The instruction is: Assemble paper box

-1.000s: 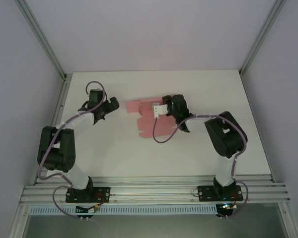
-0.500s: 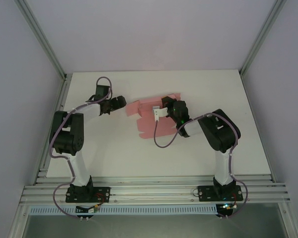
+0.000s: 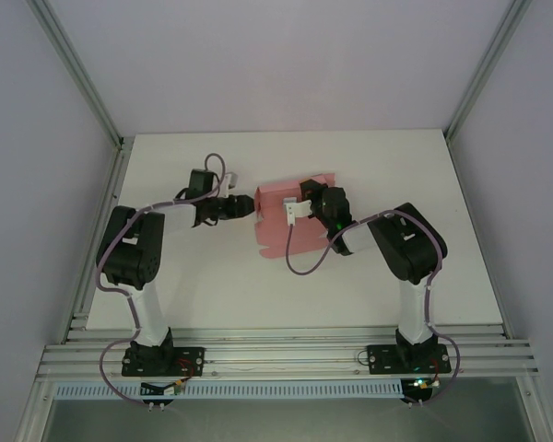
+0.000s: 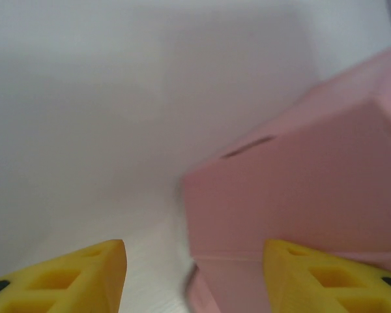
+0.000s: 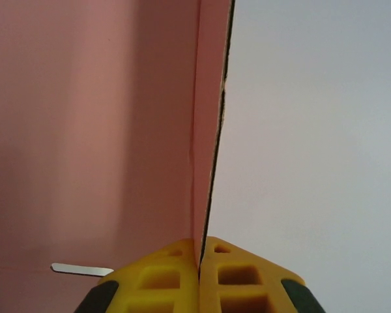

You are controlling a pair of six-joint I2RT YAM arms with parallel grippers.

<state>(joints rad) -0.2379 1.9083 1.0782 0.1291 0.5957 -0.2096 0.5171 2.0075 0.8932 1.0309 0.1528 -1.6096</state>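
The box lies near the middle of the desk, between the two arms, and is only partly formed. Its near part is spread flat on the desk, with no near wall folded up. Just beyond that, a thin upright panel is pinched on its edge by the right tool, whose jaws are clenched on the card with no gap to be seen. At the box's left side, a raised, creased flap with a slot in it is met by the left tool. Its jaws stand apart with the flap's lower corner between them, close to the right finger, and no grip is seen. Farther back, a straight-edged wall is raised. Some walls are judged to be raised, while the closing of corners, the tucking of tabs and the near flaps are left to be done.
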